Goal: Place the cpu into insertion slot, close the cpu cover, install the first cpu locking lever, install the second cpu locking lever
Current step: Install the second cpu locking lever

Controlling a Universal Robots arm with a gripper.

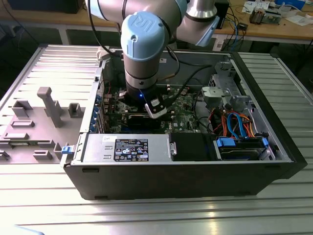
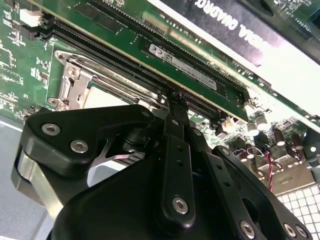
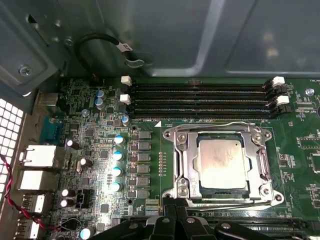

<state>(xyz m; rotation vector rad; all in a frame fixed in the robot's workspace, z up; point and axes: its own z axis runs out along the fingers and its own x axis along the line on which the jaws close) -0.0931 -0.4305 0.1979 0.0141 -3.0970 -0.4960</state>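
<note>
The cpu [image 3: 221, 164] lies flat in the insertion slot [image 3: 223, 191] on the green motherboard [image 3: 150, 165], its silvery top showing through the window of the cpu cover [image 3: 186, 162], which appears to be folded down over it. A thin wire lever [image 3: 220, 124] runs along the edge of the cover nearest the long black memory slots [image 3: 200, 100]; whether it is latched I cannot tell. By the look of it the chip is light, rigid and smooth-topped, and fragile underneath where it meets the socket contacts, so it would best be taken by its pale edges and kept level, never slid. The cover is thin stamped metal, stiff but springy on its hinge, and best pushed on its frame rather than through the window. The levers look like slim spring wire that would slip off a rounded finger, so the bent handle end is probably the place to hook them. In both wrist views the gripper [image 3: 172, 216] sits just beside the socket at one bank of the memory slots, its black fingers [image 2: 176, 125] drawn together with no gap visible and nothing seen between them. In the exterior view the arm [image 1: 144, 54] reaches down into the open computer case [image 1: 181, 171], which rests on the ribbed metal counter [image 1: 146, 215].
</note>
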